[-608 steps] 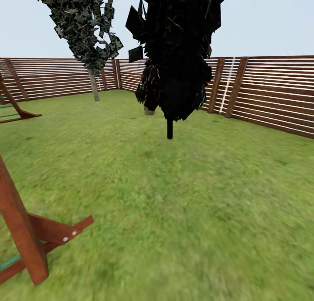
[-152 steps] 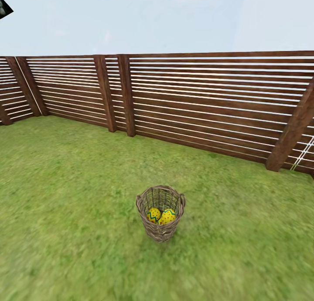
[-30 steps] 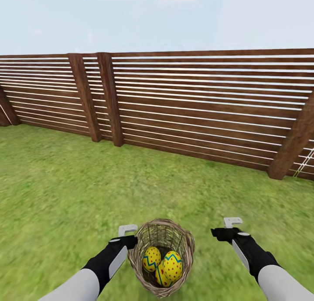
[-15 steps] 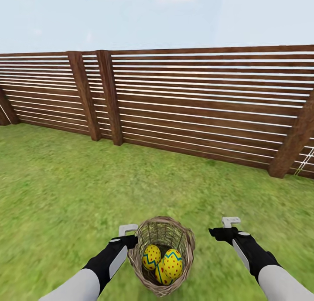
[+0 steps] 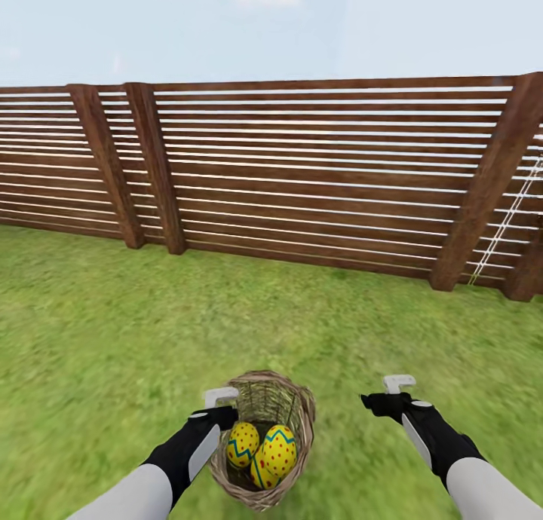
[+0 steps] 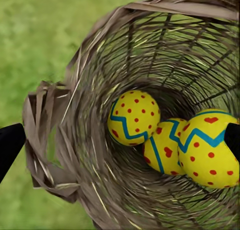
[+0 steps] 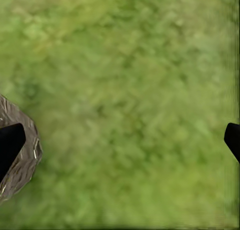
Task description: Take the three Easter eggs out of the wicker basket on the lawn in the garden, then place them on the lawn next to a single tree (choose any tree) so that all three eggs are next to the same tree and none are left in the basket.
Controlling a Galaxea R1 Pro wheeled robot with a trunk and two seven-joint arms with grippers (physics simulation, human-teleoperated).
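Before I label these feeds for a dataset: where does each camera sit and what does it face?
Head view: on the head, looking forward and down at the fence, lawn, wicker basket and both forearms.
Left wrist view: near the left jaws, facing into the basket at three Easter eggs; dark fingertips at the edges.
Right wrist view: near the right jaws, facing grass.
All three share the basket.

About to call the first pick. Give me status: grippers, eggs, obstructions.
Left gripper open at wicker basket rim, holding nothing. Right gripper open over lawn. Three Easter eggs in basket. Nothing blocking.
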